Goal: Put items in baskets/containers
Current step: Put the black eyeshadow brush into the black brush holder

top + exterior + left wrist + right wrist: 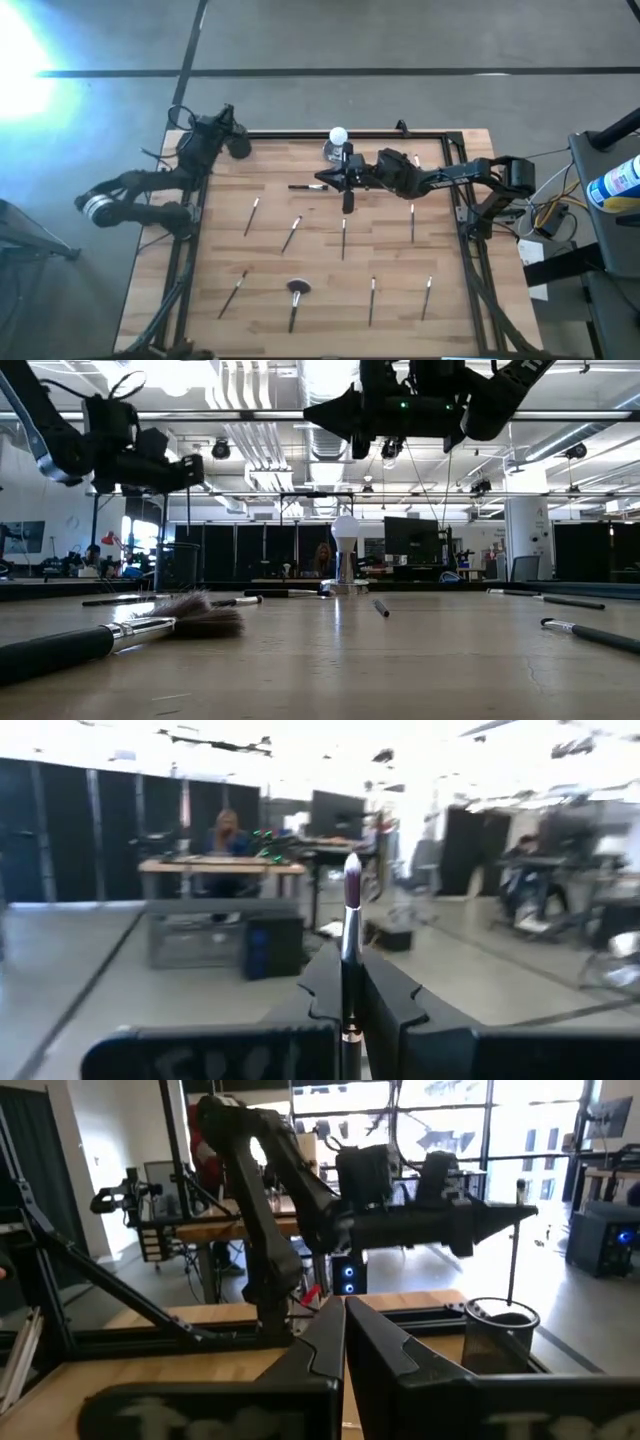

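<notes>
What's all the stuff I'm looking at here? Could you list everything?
table: one, pale wood, black frame.
makeup brushes: ten countable, dark handles, scattered flat on the table.
fluffy brush: one of those ten, near edge.
held brush: one, dark, pale tip, over the cup.
black cup: one, far left corner.
white ball: one, silvery base, far edge.
people: two, seated in the room behind.
left tool: shut on the held brush.
right tool: shut, empty, raised near the ball.
</notes>
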Controlling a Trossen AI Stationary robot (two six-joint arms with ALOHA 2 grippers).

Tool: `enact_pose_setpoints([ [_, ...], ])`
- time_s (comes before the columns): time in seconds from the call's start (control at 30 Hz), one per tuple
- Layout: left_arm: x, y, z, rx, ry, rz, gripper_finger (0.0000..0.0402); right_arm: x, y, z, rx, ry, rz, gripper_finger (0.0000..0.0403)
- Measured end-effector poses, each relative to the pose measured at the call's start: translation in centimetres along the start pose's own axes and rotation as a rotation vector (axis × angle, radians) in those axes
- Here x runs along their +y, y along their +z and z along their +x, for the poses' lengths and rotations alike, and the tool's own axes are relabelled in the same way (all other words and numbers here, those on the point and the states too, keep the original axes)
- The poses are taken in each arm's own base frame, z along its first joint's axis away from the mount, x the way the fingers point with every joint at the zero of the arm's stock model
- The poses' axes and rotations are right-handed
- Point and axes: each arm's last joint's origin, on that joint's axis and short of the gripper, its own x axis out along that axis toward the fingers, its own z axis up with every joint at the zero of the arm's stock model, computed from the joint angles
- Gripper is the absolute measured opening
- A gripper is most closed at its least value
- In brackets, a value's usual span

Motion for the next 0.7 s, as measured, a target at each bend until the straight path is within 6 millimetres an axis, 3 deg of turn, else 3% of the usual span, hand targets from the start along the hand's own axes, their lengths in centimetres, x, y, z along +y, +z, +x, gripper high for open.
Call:
enact_pose_setpoints([
  [0.33,0.7,-4.2,1.5,0.119,0.14,0.045,0.0012,0.0,0.0,0.0,-0.001,0.002,-0.025,0.0008],
  [0.7,0.2,-6.0,4.4,0.282,0.177,-0.023,0.0014,0.0,0.0,0.0,-0.001,0.003,-0.047,0.0008],
])
